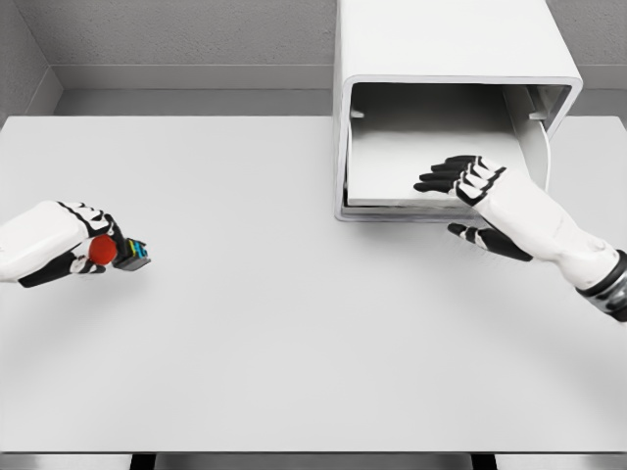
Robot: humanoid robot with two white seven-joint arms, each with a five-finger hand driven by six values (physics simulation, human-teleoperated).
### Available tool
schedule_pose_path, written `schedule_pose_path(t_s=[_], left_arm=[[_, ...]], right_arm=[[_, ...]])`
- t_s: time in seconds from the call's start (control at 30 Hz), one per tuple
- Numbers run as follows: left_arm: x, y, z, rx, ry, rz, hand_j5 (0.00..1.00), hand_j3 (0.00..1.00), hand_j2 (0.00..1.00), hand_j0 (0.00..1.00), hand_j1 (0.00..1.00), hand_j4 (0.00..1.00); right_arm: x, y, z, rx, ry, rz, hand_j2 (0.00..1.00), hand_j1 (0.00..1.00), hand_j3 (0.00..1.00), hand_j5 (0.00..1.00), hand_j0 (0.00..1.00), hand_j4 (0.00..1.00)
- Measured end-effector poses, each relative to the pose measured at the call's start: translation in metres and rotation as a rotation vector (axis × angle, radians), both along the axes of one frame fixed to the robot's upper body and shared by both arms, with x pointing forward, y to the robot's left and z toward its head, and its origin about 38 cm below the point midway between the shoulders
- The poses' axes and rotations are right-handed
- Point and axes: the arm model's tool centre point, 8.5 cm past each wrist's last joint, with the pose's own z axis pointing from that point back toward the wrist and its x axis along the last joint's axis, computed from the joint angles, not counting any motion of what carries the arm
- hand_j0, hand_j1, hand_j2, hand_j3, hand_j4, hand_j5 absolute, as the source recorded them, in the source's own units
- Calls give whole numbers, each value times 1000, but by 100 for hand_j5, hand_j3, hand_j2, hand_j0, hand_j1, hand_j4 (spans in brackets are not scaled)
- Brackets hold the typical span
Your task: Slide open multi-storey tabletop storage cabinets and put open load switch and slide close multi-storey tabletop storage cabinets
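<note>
A white storage cabinet stands at the back of the table, right of the middle, with its drawer slid out toward me and nothing visible inside. My right hand hovers at the drawer's front edge, fingers spread and holding nothing. At the far left my left hand is shut on the load switch, a small dark block with a red knob and blue and yellow parts, held just above the tabletop.
The white table spans the view, its front edge near the bottom. Grey walls rise behind the cabinet. A wide stretch of tabletop separates the left hand from the drawer.
</note>
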Motion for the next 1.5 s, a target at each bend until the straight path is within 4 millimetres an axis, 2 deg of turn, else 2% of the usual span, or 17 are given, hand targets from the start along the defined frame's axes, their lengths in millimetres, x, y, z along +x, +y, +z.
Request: schedule_pose_path(t_s=[0.13, 0.53, 0.6, 0.77, 0.97, 1.2, 1.5], left_arm=[[0, -4, -3, -11, 3, -6, 39, 39, 39, 39, 39, 39], [6, -17, -3, -71, -21, -15, 39, 39, 39, 39, 39, 39], [8, -22, -2, -89, -31, -18, 39, 39, 39, 39, 39, 39], [11, -32, -4, -123, -38, -31, 39, 39, 39, 39, 39, 39], [15, -44, -4, -151, -47, -53, 39, 39, 39, 39, 39, 39], [20, -54, -2, -175, -60, -72, 39, 39, 39, 39, 39, 39], [30, -78, 7, -240, -100, -108, 39, 39, 39, 39, 39, 39]], right_arm=[[-1, -6, 9, 12, -18, -12, 68, 68, 68, 68, 68, 68], [-3, -21, 20, 34, -32, -45, 66, 66, 66, 66, 66, 66], [-7, -31, 17, 47, -18, -71, 64, 64, 64, 64, 64, 64], [-10, -59, 31, 83, -31, -135, 61, 61, 61, 61, 61, 61], [-5, -97, 40, 104, -39, -238, 59, 59, 59, 59, 59, 59], [-6, -130, 20, 90, 25, -335, 58, 58, 58, 58, 58, 58], [-21, -145, -9, 60, 111, -383, 58, 58, 58, 58, 58, 58]])
